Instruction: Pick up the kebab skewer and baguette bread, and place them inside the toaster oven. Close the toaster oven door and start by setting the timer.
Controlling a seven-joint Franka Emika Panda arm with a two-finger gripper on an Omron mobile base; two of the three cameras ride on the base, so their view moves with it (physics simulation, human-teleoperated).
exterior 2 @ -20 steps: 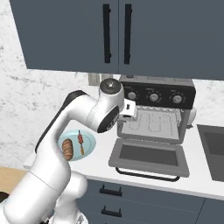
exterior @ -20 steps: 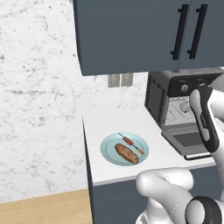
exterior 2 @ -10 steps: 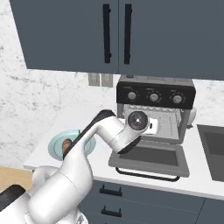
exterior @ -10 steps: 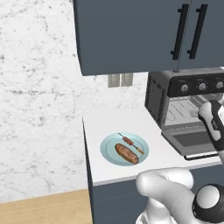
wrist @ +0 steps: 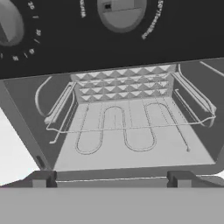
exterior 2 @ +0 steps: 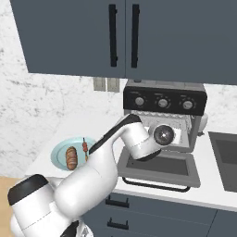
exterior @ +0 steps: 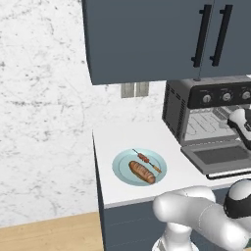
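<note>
Golden-brown baguette bread (exterior: 142, 172) and the thin kebab skewer (exterior: 146, 160) with reddish chunks are lying side by side on a pale blue round plate (exterior: 123, 171) near the front edge of the white counter (exterior: 122, 137). The dark grey toaster oven (exterior: 177, 110) is standing open, its glass door (exterior 2: 159, 166) lying flat. The gripper (wrist: 111, 183) is facing the wire rack (wrist: 127, 127), jaws spread wide and holding nothing.

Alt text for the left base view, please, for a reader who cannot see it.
A round pale blue plate on a white counter holds a golden-brown baguette loaf and a thin kebab skewer. To its right, a dark grey toaster oven stands with its glass door dropped open.
</note>
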